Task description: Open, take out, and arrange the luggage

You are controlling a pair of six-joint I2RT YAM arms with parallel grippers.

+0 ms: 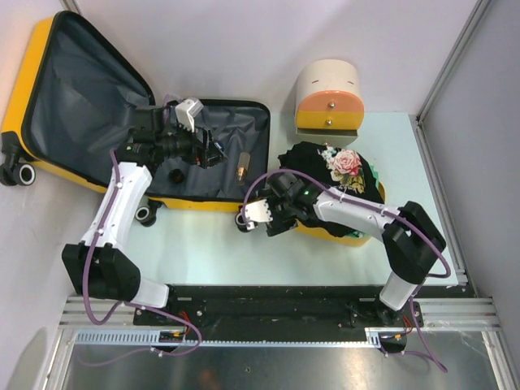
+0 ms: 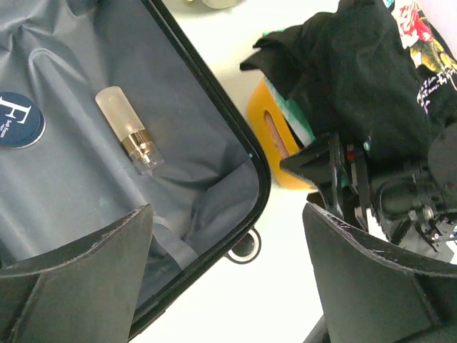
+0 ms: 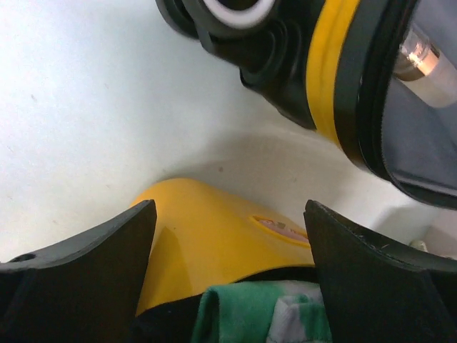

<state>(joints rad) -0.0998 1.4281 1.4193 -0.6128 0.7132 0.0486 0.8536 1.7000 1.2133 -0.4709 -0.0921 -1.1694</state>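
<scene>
The yellow luggage point(image 1: 32, 81) lies open at the left, its lid propped back and its grey-lined base shell point(image 1: 236, 122) flat on the table. Inside lie a small frosted bottle point(image 2: 128, 132) and a round dark blue badge point(image 2: 18, 120). My left gripper point(image 1: 213, 154) hovers open over the base shell. In its wrist view the fingers straddle the shell's black rim point(image 2: 235, 136) near a wheel point(image 2: 243, 246). My right gripper point(image 1: 275, 213) is open just right of the luggage. Its jaws stand either side of the corner of a yellow bin point(image 3: 214, 229).
The yellow bin point(image 1: 325, 233) holds piled clothes: a black garment point(image 1: 313, 166) with a floral print point(image 1: 348, 162) and a green-and-white cloth point(image 3: 264, 314). A cream-and-orange drawer cabinet point(image 1: 329, 97) stands behind it. The table's right edge runs along a metal frame point(image 1: 443, 179).
</scene>
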